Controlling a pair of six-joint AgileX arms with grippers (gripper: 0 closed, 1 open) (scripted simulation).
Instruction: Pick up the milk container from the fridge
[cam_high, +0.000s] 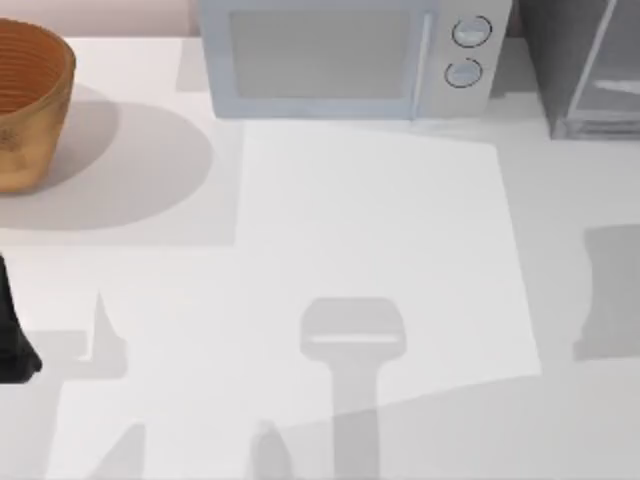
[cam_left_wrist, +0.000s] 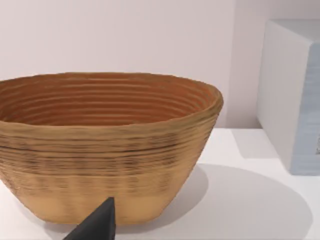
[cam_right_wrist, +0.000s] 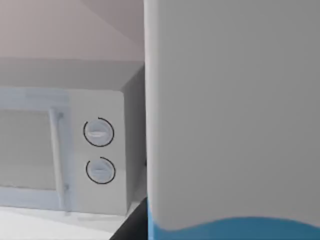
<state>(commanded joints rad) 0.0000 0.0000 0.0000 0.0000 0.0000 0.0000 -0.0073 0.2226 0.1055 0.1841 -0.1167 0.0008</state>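
The carton (cam_right_wrist: 232, 115) is seen pressed close before the right wrist, beside the microwave (cam_high: 340, 60) at the worktop's (cam_high: 380, 250) back edge, the fridge (cam_high: 590, 70) in its back right corner. Whether fingers clamp it cannot be told. The left arm (cam_high: 12, 330) is parked at the left edge, by the basket (cam_left_wrist: 105, 145).

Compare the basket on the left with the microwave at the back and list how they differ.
The basket is round, open-topped and ribbed orange-brown; the microwave is a boxy, closed, smooth pale blue-grey cabinet. The basket stands at the table's far left; the microwave sits at the back centre, beside the fridge. The microwave carries two round knobs; the basket has none. Both rest upright on the white table.
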